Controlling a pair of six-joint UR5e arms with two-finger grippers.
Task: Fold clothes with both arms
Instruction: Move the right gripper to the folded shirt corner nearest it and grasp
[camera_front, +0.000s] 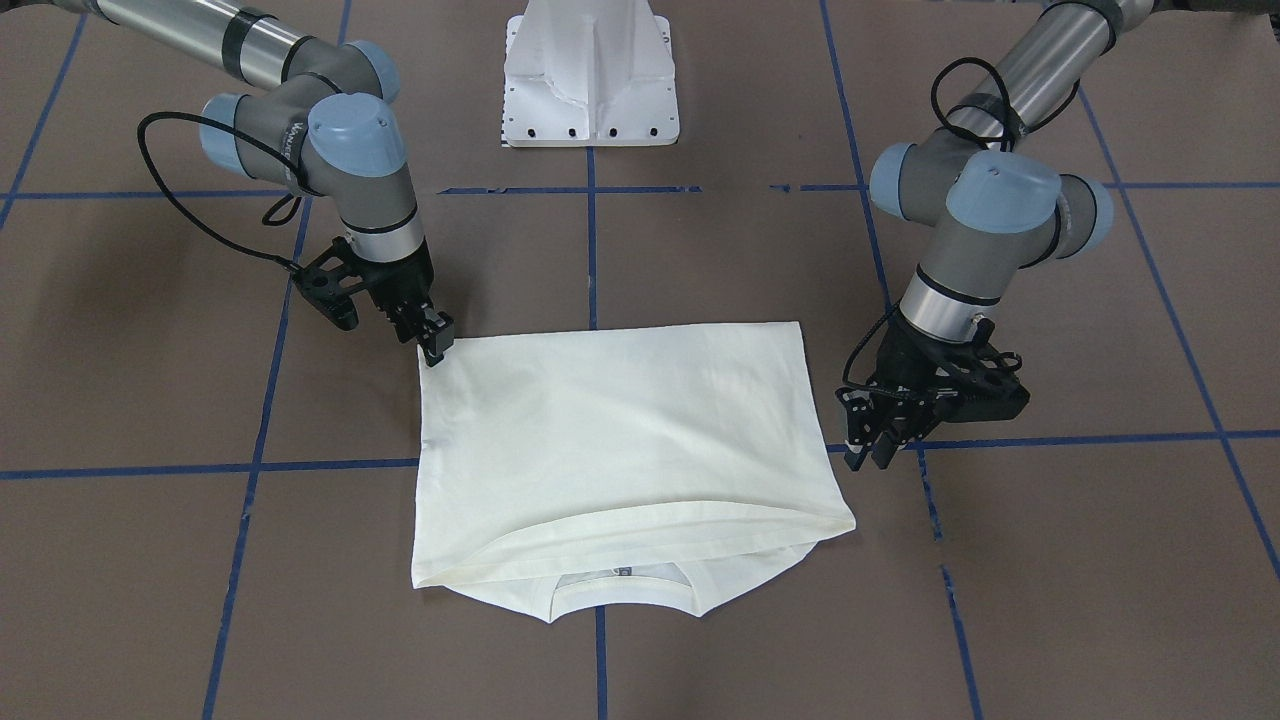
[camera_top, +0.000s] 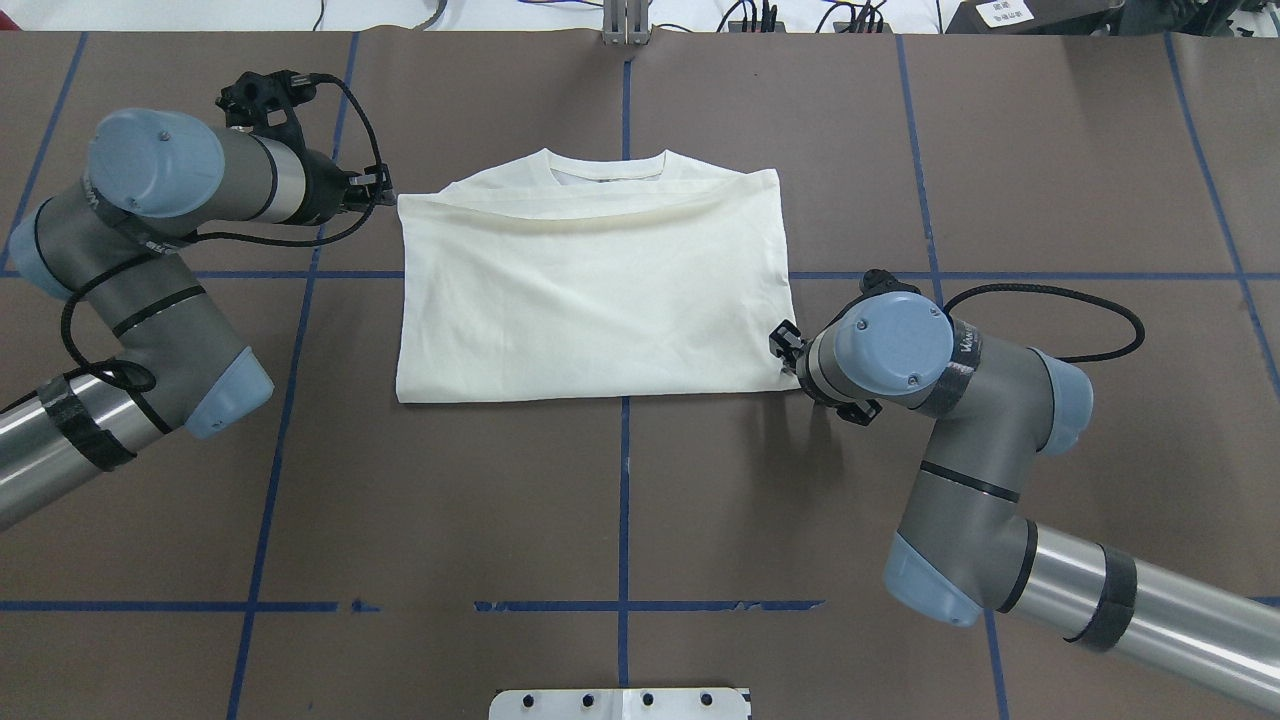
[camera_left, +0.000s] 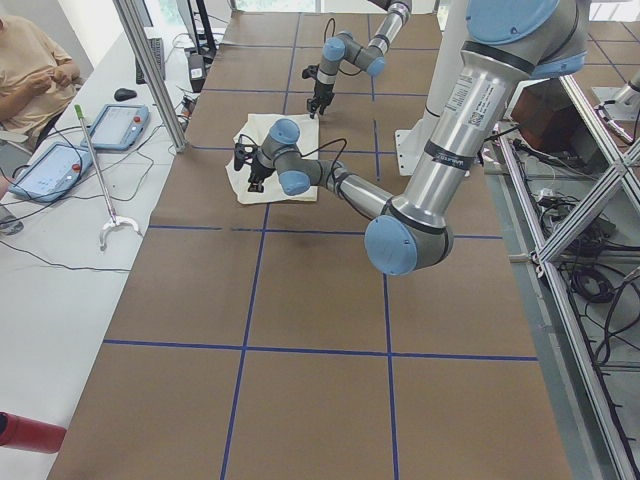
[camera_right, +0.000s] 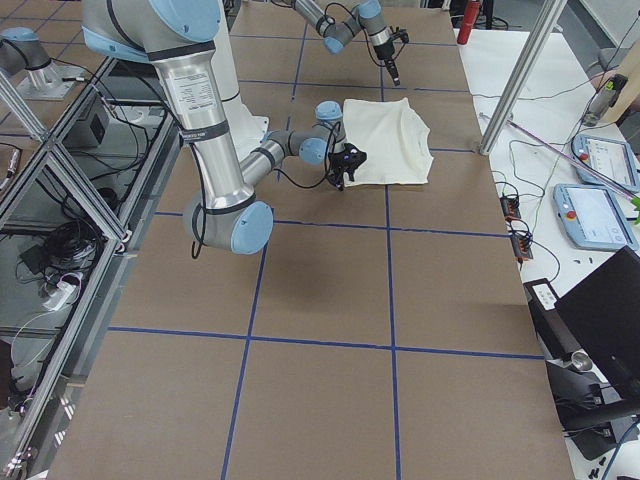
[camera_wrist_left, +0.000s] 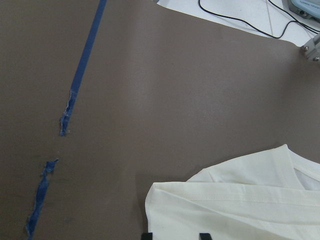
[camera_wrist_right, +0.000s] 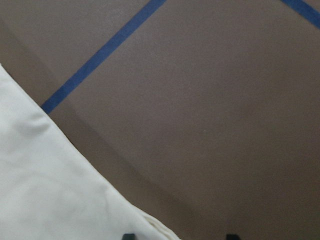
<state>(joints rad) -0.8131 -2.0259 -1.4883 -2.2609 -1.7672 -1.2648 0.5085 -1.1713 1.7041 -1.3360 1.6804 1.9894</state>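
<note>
Both jaws hang spread, gripping nothing (left arm (camera_front: 985, 215), right arm (camera_front: 345, 150)), flanking the folded T-shirt (camera_front: 620, 430).

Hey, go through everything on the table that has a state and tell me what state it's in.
T-shirt: folded into a rectangle, plain side up, collar peeking out at the robot's far edge.
Left end effector: open, beside the shirt's far corner, holding nothing.
Right end effector: open, at the shirt's near corner, holding nothing.
</note>
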